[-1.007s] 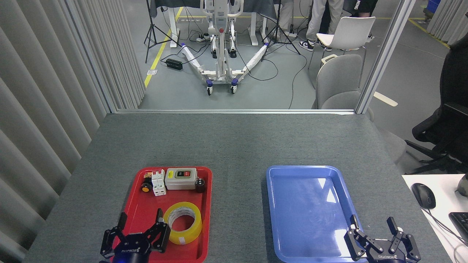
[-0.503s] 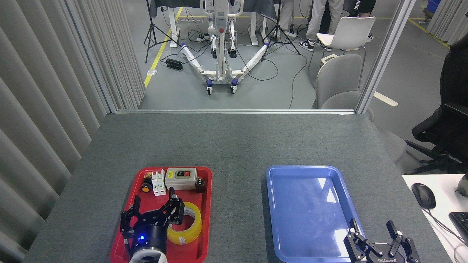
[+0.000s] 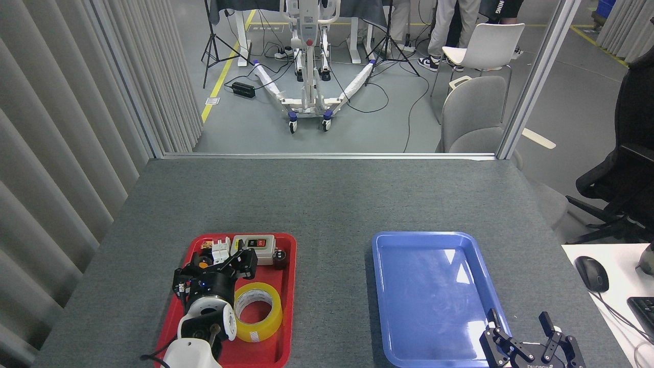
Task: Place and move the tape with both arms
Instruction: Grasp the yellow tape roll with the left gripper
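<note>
The tape (image 3: 258,312), a yellow roll with a white printed core, lies flat in the near half of the red tray (image 3: 288,306). My left arm reaches up over that tray. Its black gripper (image 3: 215,268) hovers open just behind and left of the roll, above the small parts, with nothing between its fingers. My right gripper (image 3: 521,332) sits at the bottom right, beside the near right corner of the blue tray (image 3: 429,291). It is open and holds nothing.
At the far end of the red tray sit a grey switch box (image 3: 260,245), a white breaker (image 3: 220,247), a yellow button (image 3: 204,263) and a small black part (image 3: 279,258). A white desk with a mouse (image 3: 591,273) and a keyboard (image 3: 645,312) adjoins on the right.
My left arm has pushed forward over the red tray, from the near edge past the tape's left side to the small parts. The right gripper sank slightly toward the bottom edge.
</note>
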`<state>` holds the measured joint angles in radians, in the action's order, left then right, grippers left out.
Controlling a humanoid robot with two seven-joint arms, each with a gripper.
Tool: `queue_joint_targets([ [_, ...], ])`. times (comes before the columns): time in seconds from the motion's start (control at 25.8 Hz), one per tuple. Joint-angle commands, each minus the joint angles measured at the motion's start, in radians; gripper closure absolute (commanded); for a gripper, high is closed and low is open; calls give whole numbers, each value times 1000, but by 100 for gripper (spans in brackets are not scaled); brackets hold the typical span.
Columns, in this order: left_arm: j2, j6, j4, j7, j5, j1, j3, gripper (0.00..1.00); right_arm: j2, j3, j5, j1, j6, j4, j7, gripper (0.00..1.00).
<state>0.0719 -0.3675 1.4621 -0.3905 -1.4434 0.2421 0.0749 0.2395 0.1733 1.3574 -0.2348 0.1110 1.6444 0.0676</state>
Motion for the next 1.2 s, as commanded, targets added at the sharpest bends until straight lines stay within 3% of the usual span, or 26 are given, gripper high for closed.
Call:
queue_joint_targets([
  [0.0,-15,-5,35,-214,0,6,-7,1,0,0,0,-1,-1,0,0,0],
  [0.19,-30,9,112,-533,-3,13,-7,1,-2,0,0,-1,-1,0,0,0],
  [0.5,-23,9,109,-972,0,63,0,1,-6,0,6,-5,-1,-2,0,0],
  [0.89,-37,38,38,-992,0,101,2,1,-6,0,6,-5,-1,-2,0,0],
  [1.16,-92,47,-69,-944,-2,137,2,1,-6,0,6,-5,-1,-3,0,0],
])
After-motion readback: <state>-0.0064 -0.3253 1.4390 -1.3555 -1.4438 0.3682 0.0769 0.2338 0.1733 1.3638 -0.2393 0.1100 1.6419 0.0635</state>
